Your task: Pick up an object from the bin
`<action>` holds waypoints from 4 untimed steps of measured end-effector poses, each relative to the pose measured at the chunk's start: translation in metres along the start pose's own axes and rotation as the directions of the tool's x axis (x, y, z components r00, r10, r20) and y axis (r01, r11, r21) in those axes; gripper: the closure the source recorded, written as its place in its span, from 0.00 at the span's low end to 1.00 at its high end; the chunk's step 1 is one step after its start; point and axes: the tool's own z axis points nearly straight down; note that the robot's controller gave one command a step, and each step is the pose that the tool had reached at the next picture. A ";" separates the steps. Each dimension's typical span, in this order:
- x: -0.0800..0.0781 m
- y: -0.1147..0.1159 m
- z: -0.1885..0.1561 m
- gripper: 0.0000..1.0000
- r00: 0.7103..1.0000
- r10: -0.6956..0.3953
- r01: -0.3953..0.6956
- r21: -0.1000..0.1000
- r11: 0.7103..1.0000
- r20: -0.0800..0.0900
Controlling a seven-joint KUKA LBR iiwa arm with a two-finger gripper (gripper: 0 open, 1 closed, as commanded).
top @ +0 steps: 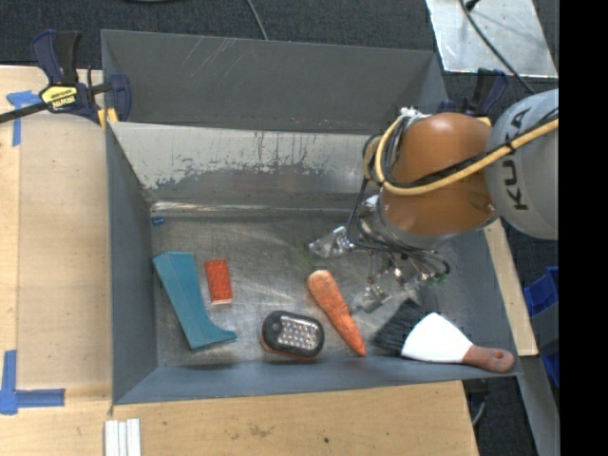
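My gripper (353, 272) hangs low in the right half of the bin, under the arm's orange dome. It stands open, with one metal fingertip (331, 245) up-left and the other (376, 297) lower right, and nothing between them. An orange carrot (336, 312) lies slanted just left of and below the gripper, its thick end close to the gap. A brush (434, 340) with black bristles, a white body and a reddish handle lies right below the gripper by the bin's front right corner.
A black oval lamp with a grid of small lights (293, 334) lies left of the carrot. Farther left are a small orange-red block (219, 280) and a teal L-shaped block (191, 300). The arm covers the bin's right side.
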 end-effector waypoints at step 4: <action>-0.034 0.007 0.034 0.00 0.966 -0.258 0.258 0.000 0.966 0.002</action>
